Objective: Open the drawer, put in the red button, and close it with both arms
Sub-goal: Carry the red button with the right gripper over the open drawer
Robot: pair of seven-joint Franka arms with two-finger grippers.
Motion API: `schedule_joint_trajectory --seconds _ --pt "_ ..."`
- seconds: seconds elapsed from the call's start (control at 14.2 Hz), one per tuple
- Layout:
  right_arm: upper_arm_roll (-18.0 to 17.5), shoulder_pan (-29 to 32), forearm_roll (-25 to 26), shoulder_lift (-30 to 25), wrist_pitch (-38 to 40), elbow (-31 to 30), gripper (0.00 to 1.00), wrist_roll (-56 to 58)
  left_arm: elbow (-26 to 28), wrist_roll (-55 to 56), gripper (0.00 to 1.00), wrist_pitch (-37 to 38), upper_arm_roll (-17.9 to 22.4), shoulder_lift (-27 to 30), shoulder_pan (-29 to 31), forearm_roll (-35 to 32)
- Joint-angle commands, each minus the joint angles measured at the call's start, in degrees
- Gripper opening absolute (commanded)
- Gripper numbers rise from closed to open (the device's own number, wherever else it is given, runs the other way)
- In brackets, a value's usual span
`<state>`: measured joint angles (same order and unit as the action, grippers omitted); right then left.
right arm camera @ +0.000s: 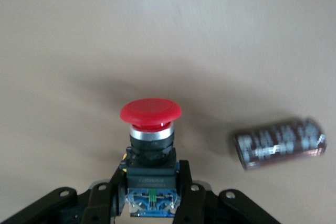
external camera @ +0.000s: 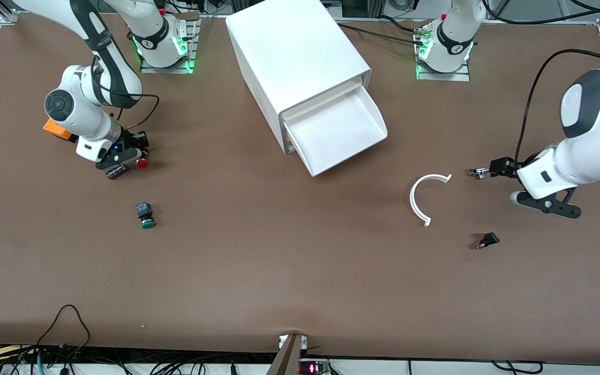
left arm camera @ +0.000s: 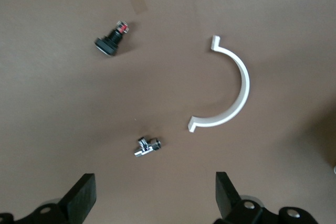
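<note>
Already the drawer [external camera: 341, 133] stands open; the right gripper [external camera: 129, 160] pinches the red button [right arm camera: 150, 113] low near the table's right-arm end, while the spread left gripper [left arm camera: 155, 195] waits; placing and closing remain.

Even overhead light, soft shadows; right wrist view looks slightly blurred.

green button [external camera: 147, 215]: we see it lying on the tabletop [external camera: 279, 271], toward the right arm's end.
capacitor [right arm camera: 280, 142]: we find a dark cylinder on its side, farther from the front camera than the green button.
white arc [external camera: 423, 198]: flat, toward the left arm's end.
black switch [external camera: 488, 241]: nearer the front camera than the arc.
metal fitting [left arm camera: 146, 146]: small, beside the arc.
</note>
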<state>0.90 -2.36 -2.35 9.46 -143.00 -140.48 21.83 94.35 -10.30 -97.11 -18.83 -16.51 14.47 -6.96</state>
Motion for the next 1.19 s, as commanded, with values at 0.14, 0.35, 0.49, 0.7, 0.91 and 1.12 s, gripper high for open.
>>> schedule_joint_trajectory --seconds 0.14,0.35,0.49,0.7,0.91,1.12 --pt "-8.5 -1.5 -0.6 0.6 25.4 21.8 0.00 -15.7 -1.4 -0.5 1.00 1.8 0.2 -1.2 0.4 -0.7" --pt "-9.6 -7.6 -1.5 3.2 35.7 33.9 0.00 -27.2 -1.4 -0.3 1.00 1.9 0.3 -1.7 1.0 0.0" --pt "-9.7 -12.1 -5.5 5.2 39.1 40.7 0.00 -34.5 -1.4 -0.2 1.00 1.9 0.4 -1.9 1.0 0.0" --pt "-9.6 -19.1 -9.3 9.1 40.3 50.0 0.00 -47.0 -1.4 -0.1 1.00 1.9 0.4 -1.9 1.0 0.0" --pt "-9.6 -26.7 -9.2 16.1 39.6 60.9 0.00 -61.5 -1.4 -0.1 1.00 2.0 0.4 -1.9 1.0 0.0" --pt "-9.4 -33.5 -8.2 23.5 38.3 70.6 0.00 -74.1 -1.5 -0.2 1.00 2.0 0.4 -1.9 1.0 0.0"
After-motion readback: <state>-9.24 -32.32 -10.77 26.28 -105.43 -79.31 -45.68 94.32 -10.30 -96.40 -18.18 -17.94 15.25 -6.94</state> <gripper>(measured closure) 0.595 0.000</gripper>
